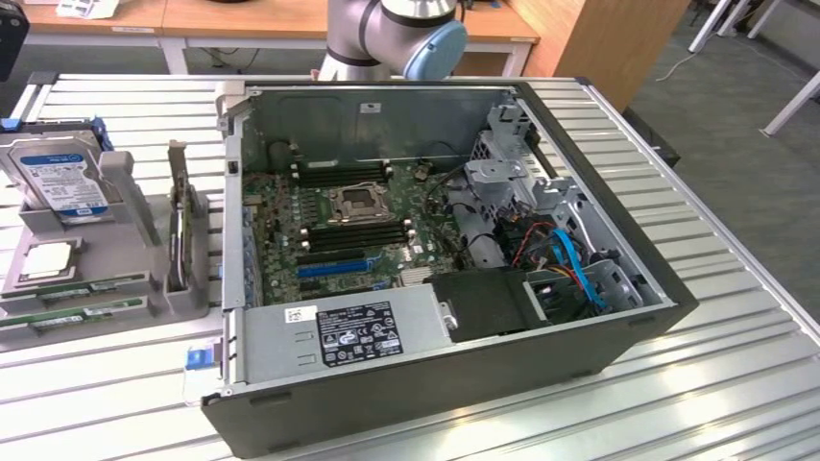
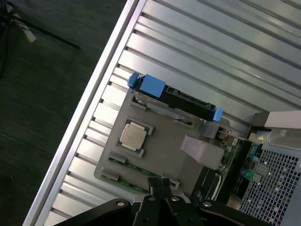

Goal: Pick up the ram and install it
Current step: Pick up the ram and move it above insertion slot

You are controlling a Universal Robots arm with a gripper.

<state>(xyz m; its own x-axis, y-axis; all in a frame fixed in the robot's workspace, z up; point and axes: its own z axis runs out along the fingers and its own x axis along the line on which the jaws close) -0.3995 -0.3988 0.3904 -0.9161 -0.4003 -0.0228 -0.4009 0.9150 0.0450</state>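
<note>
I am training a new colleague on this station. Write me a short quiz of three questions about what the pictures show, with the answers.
1. True or false: the ram lies in the grey holder, outside the computer case.
2. What stands upright in the holder? A) hard drive B) fan C) keyboard
3. Fill in: of the holder's parts, the gripper is nearest the ____.
Key: 1 true; 2 A; 3 ram.

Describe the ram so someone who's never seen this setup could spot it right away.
Beside the open computer case, on the exterior view's left, sits a grey holder carrying a blue-labelled hard drive. The ram stands on its long edge in a groove next to the square silver processor. It is a long, thin green strip, unlike the boxy drive and the square chip.
</note>
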